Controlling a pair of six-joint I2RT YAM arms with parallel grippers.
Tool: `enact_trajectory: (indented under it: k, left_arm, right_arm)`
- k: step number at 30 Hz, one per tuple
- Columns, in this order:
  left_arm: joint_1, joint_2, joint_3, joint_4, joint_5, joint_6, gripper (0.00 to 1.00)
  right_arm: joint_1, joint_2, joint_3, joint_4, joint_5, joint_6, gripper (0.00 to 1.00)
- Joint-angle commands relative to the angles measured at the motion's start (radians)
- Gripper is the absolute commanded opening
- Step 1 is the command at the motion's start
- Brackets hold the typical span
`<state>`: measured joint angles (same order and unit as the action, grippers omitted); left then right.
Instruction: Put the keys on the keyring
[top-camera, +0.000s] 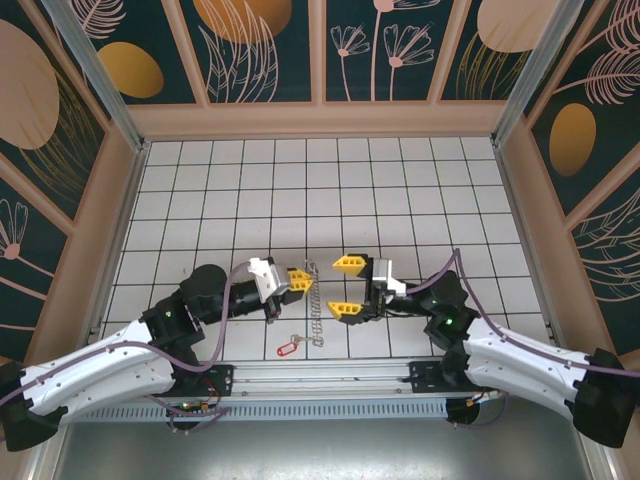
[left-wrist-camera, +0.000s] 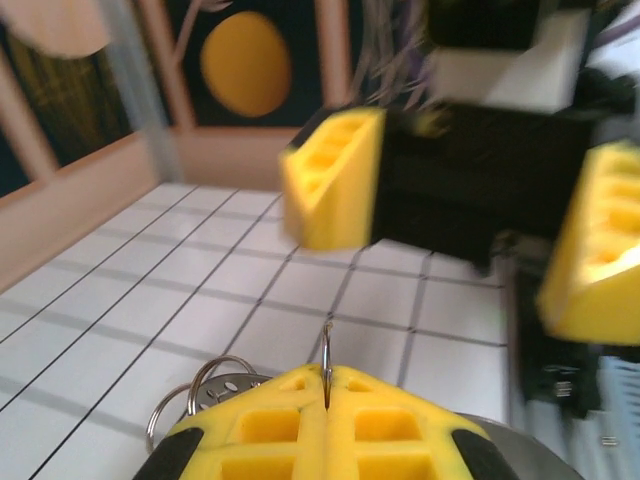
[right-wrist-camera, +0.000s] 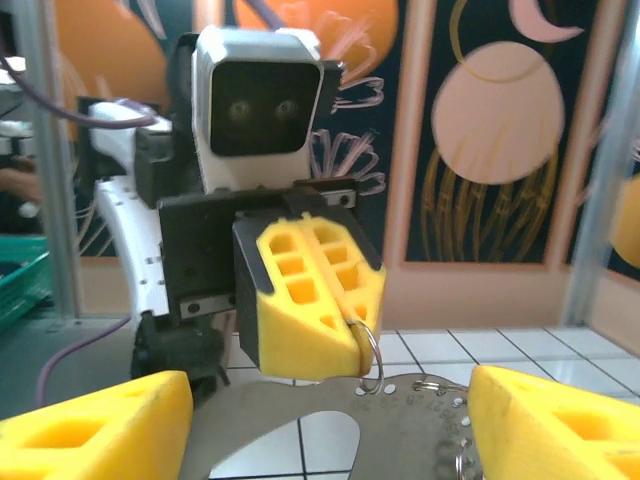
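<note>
The red key (top-camera: 283, 350) is lying on the white tiled table (top-camera: 400, 190) near the front edge, just left of the keyring (top-camera: 316, 305). The keyring is being held up edge-on between the two hands. The left hand (top-camera: 300, 278) is pinching its wire with fingers pressed together. The right hand (top-camera: 347, 286) is facing it from just beside, fingers spread.

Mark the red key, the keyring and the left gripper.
Red key (top-camera: 284, 349): top view, on its red body.
Keyring (top-camera: 316, 305): top view, midway along its row of silver loops.
Left gripper (top-camera: 302, 279): top view, between its shut yellow fingertips.
</note>
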<state>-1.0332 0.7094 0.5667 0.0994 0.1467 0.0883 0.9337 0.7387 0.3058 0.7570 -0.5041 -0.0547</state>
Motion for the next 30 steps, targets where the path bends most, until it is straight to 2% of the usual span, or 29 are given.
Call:
enact_trajectory:
  k: [1,4,6,11,16,20,24,30]
  left_arm:
    - [0.002,-0.003,0.025,-0.03,-0.308,-0.023,0.0]
    - [0.004,-0.016,0.001,-0.023,-0.466,-0.049,0.0]
    - [0.02,-0.022,-0.005,-0.032,-0.521,-0.075,0.0]
    - [0.113,-0.027,-0.01,-0.08,-0.52,-0.172,0.0]
    - [0.142,-0.027,-0.035,-0.109,-0.539,-0.25,0.0]
    - [0.146,-0.062,-0.056,-0.139,-0.566,-0.285,0.0]
    - [0.146,-0.112,-0.063,-0.2,-0.631,-0.292,0.0]
    - [0.145,-0.18,-0.104,-0.211,-0.731,-0.286,0.0]
  right_arm:
    - [-0.003,-0.058,0.047,-0.268,0.215,-0.007,0.76]
    - [-0.003,-0.086,0.053,-0.429,0.291,0.022,0.76]
    - [0.0,-0.084,0.055,-0.511,0.318,0.038,0.77]
    - [0.071,0.025,0.071,-0.589,0.402,0.05,0.77]
    - [0.152,0.2,0.115,-0.589,0.428,0.077,0.72]
    - [0.203,0.343,0.181,-0.626,0.416,0.216,0.64]
    - [0.29,0.443,0.249,-0.688,0.432,0.385,0.62]
    - [0.335,0.583,0.319,-0.704,0.409,0.541,0.56]
